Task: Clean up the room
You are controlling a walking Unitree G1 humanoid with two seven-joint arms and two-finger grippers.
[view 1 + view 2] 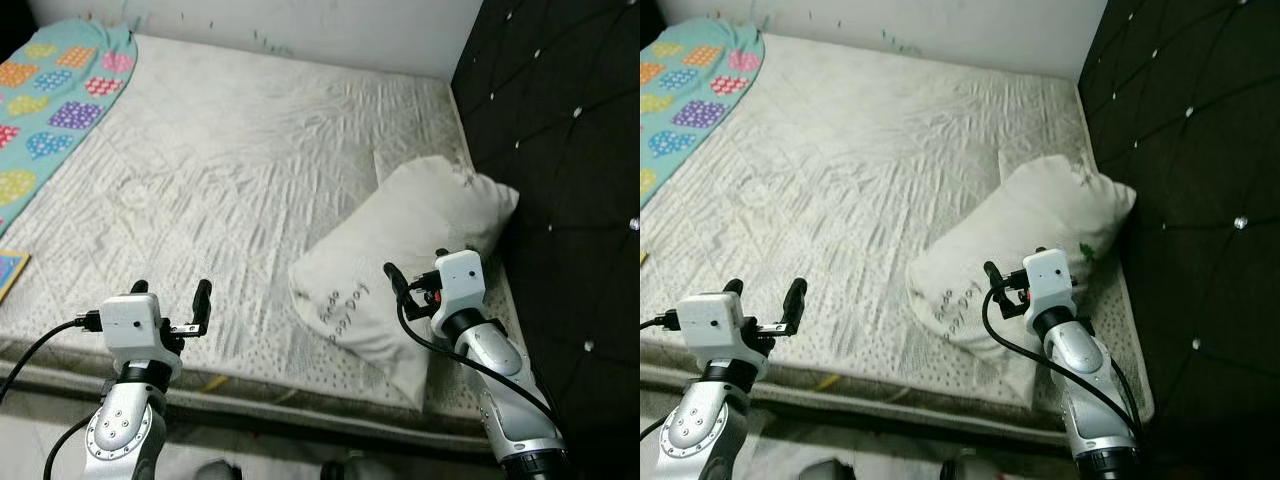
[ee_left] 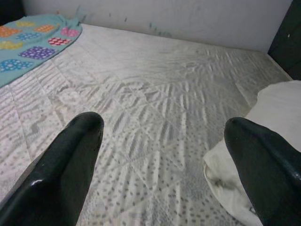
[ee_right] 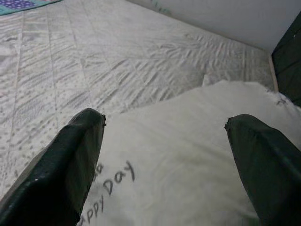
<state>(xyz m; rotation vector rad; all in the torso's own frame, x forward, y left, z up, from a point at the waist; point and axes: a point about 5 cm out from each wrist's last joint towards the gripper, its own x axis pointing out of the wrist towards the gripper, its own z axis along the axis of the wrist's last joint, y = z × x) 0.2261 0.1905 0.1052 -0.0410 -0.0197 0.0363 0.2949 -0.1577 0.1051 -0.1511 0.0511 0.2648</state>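
Pillow point(image 1: 410, 270) soft, white, lettered; right pincer point(image 1: 415, 270) wide open, seemingly just above it.

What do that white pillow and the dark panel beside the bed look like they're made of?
The pillow looks like soft off-white woven fabric: it creases, sags, and carries printed lettering. The dark panel seems to be a padded black headboard, perhaps fabric or faux leather; its diamond tufting with shiny studs suggests upholstery, though the exact cover is unclear.
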